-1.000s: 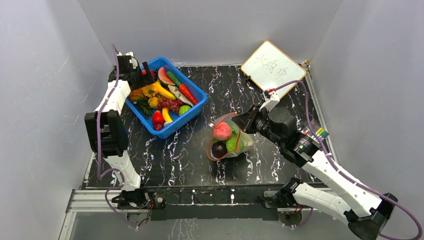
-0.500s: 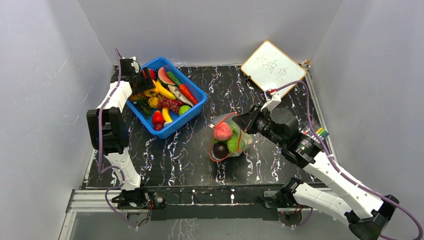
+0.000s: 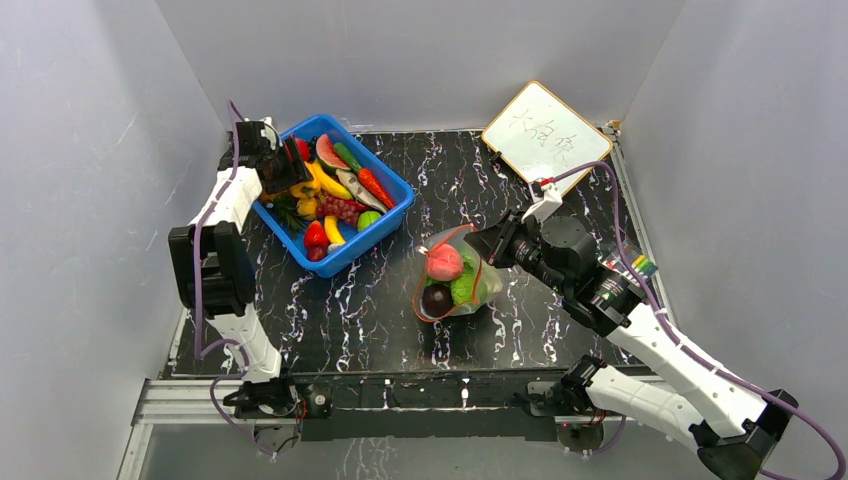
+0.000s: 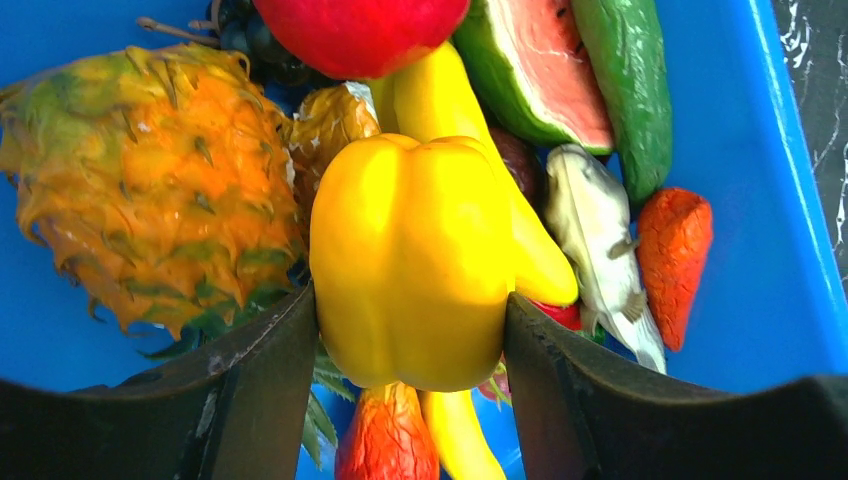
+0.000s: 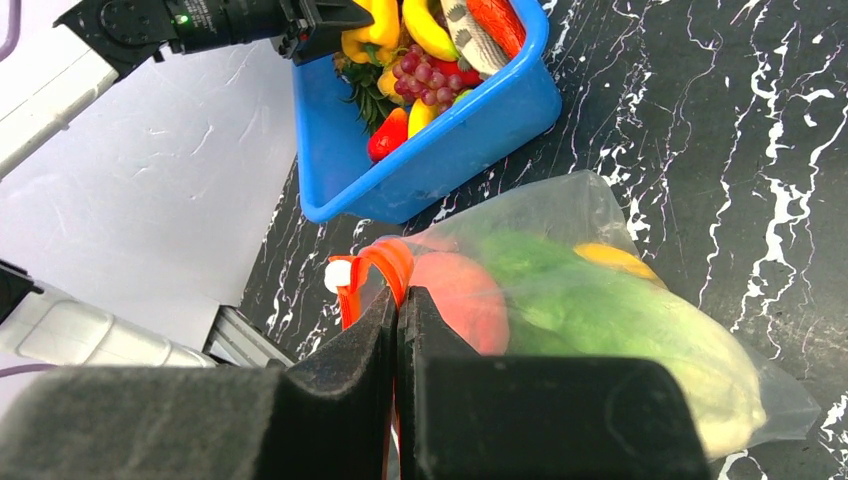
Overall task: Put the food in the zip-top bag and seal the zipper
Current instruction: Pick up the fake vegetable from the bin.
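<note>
We find the left gripper [image 4: 410,325] lowered into the blue bin [image 4: 770,250] at the far left of the surface [image 3: 360,300]. Its two fingers stand on either side of the yellow pepper [image 4: 415,250] and meet its flanks. It appears to be gripping the pepper, though the wrist view does not show how firm the contact is. A pineapple [image 4: 150,190] lies just beside the pepper on one side. A watermelon slice [image 4: 545,60] lies near it on the other.

We find the right gripper [image 5: 397,310] closed, pinching the zipper [image 5: 385,262] at the mouth of the bag [image 5: 600,290]. The bag lies on the surface near the middle, well apart from the bin, with its mouth turned toward the bin. Inside it we see a pink-red fruit [image 3: 445,262], a dark plum [image 3: 438,298] and a green leafy piece [image 3: 465,285]. The mouth stands open around them.

A whiteboard [image 3: 546,136] rests at the far right corner.
</note>
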Tool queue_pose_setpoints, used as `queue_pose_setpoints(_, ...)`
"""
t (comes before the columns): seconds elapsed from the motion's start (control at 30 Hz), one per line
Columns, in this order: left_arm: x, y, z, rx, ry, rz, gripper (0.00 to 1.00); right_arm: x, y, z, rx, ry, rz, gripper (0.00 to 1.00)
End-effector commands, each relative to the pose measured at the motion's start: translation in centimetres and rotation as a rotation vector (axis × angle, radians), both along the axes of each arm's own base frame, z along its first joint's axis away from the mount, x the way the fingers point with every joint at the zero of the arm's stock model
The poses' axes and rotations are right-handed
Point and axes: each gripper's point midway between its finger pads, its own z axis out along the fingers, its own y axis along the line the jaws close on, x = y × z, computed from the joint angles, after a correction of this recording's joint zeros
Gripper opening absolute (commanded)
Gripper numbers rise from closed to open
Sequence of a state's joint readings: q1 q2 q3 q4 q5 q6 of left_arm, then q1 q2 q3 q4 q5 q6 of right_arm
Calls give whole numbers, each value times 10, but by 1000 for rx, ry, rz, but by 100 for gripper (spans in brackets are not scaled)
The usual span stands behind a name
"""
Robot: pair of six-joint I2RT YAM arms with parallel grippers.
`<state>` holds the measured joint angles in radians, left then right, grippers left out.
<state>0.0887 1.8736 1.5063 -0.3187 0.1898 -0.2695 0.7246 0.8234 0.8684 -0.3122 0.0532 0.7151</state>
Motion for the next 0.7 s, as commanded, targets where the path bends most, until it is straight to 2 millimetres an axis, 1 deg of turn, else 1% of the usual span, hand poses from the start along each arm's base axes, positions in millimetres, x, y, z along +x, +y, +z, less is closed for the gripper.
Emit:
queue_pose_setpoints(0.0,-18,-8,48,-20,-87,-16,42,0,-2,47,118,-86,-21,0)
queue_pose_setpoints(0.1,-30,-14,57,-48,-96,-29,41,0,-4,48,136,-79,-37,0)
queue_pose_setpoints(0.2,-43,-29,71,-112,-115,-79,41,5,-8,48,144,-84,-69,0)
queue_pose_setpoints(0.3,-58,-44,89,-170,-148,-122,40,12,-13,44,146,-75,-125,0)
queue_pose_setpoints(0.43,-78,-60,112,-231,-186,-184,39,20,-18,52,176,-81,-181,0)
queue_pose_setpoints(0.5,-90,-72,125,-272,-210,-232,37,23,-20,57,189,-86,-206,0)
queue_pose_setpoints(0.57,-102,-82,138,-293,-244,-269,36,27,-19,59,191,-89,-215,0)
queue_pose_setpoints(0.67,-122,-97,156,-308,-287,-314,35,30,-16,56,176,-69,-215,0)
